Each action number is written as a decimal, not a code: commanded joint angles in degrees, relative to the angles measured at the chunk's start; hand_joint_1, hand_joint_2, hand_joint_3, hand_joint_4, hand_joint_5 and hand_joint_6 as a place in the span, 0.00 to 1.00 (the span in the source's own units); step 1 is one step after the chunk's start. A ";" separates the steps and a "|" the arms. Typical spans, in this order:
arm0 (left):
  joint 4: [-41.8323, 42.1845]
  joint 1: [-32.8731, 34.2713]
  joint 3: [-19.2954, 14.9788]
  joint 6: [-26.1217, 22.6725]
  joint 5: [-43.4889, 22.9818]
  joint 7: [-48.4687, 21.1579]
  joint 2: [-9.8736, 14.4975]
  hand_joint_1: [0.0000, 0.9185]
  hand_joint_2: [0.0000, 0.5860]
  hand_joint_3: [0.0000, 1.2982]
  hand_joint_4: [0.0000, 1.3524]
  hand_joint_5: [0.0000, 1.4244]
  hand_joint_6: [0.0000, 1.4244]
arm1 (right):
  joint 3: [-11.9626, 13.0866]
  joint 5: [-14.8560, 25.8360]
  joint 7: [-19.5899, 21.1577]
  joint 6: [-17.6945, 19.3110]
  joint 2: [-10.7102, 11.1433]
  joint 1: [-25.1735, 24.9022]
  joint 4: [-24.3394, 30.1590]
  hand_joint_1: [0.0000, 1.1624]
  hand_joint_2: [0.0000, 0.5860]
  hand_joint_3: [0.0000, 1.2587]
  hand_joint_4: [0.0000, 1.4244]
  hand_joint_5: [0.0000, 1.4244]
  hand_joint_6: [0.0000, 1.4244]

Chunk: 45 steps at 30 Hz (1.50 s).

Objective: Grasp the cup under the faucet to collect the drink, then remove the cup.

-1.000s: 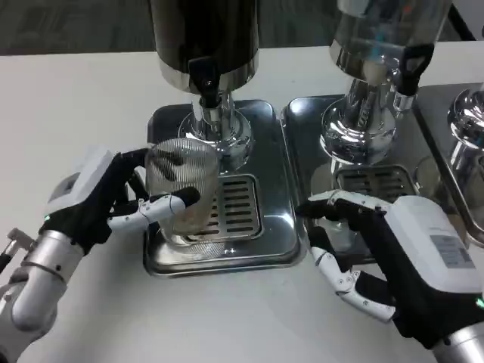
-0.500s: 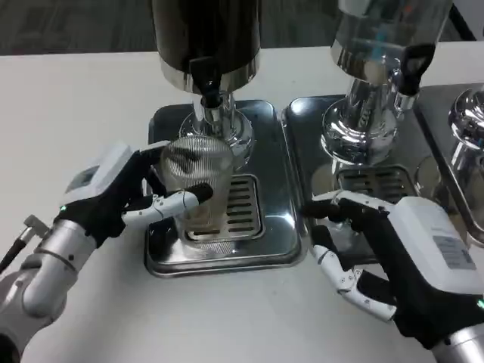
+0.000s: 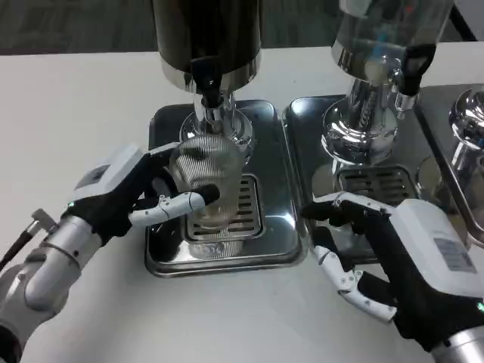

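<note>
A clear ribbed cup [image 3: 209,175] is held by my left hand [image 3: 125,193], whose fingers wrap its left side and front. The cup sits over the slotted grate of the left drip tray [image 3: 280,227], just below the black faucet [image 3: 206,78] of the dark dispenser [image 3: 206,34]. My right hand [image 3: 393,261] hovers with its fingers spread at the front of the neighbouring tray [image 3: 302,125], holding nothing. Whether any drink is in the cup I cannot tell.
A second dispenser [image 3: 378,45] with a clear tank and a black tap [image 3: 411,64] stands at the back right on a chrome base [image 3: 361,128]. More chrome hardware [image 3: 469,144] sits at the far right edge. White table [image 3: 76,113] lies to the left and along the front.
My left hand has carried the cup to the right and farther back, bringing it under the black faucet. My right hand has stayed nearly still.
</note>
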State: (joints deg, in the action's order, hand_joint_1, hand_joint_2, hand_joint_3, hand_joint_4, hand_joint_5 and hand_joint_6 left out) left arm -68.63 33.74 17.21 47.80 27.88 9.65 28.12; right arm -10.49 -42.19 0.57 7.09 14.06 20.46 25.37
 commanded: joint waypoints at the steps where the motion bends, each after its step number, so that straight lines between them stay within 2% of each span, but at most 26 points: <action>1: 0.74 0.17 -0.20 -0.61 0.08 -0.38 0.37 0.05 0.18 0.19 0.16 0.35 0.55 | 0.06 0.67 -0.29 -0.48 0.03 0.25 0.81 0.35 0.83 0.37 0.29 0.31 0.34; 7: 1.72 -0.03 0.01 -0.72 0.50 -0.97 1.30 0.01 0.13 0.12 0.07 0.27 0.44 | 0.01 1.12 -0.75 -0.43 0.18 -0.12 0.76 0.35 0.83 0.37 0.29 0.32 0.35; 11: 2.39 -0.13 0.00 -0.38 0.29 -1.98 1.66 0.00 0.09 0.09 0.00 0.21 0.33 | -0.02 1.39 -0.84 -0.39 0.20 -0.61 0.55 0.35 0.83 0.37 0.29 0.33 0.36; 20: 4.40 -1.31 -1.55 1.27 -1.29 -2.21 2.49 0.00 0.07 0.05 0.00 0.18 0.28 | -0.25 1.69 -0.70 -0.19 0.21 -1.09 -0.24 0.35 0.83 0.37 0.29 0.33 0.36; 31: 11.22 -7.52 -8.15 6.09 -8.39 -4.87 6.77 0.00 0.04 0.04 0.00 0.17 0.27 | -0.16 2.83 -0.31 0.41 0.32 -2.03 -1.43 0.36 0.82 0.37 0.29 0.33 0.36; 38: 17.10 -14.11 -13.77 8.01 -16.38 -11.68 11.01 0.00 0.02 0.07 0.00 0.17 0.26 | 0.27 4.32 -0.30 0.51 0.43 -3.96 -2.89 0.37 0.81 0.38 0.29 0.33 0.36; 41: 18.78 -15.58 -15.69 7.56 -21.83 -17.61 11.72 0.00 0.04 0.10 0.03 0.17 0.26 | 0.38 4.96 -0.28 0.55 0.37 -4.70 -3.46 0.37 0.81 0.38 0.30 0.33 0.36; 45: 21.52 -16.84 -19.48 5.88 -34.93 -30.27 11.39 0.00 0.06 0.15 0.09 0.18 0.26 | 0.30 5.55 -0.07 0.63 0.27 -5.76 -4.31 0.37 0.81 0.38 0.30 0.33 0.36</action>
State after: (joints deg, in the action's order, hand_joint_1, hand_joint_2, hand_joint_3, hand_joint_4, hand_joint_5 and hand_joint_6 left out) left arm -49.22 17.61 0.04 54.85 -0.70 -14.41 39.12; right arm -10.34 -37.46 0.07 7.16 14.23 15.42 22.12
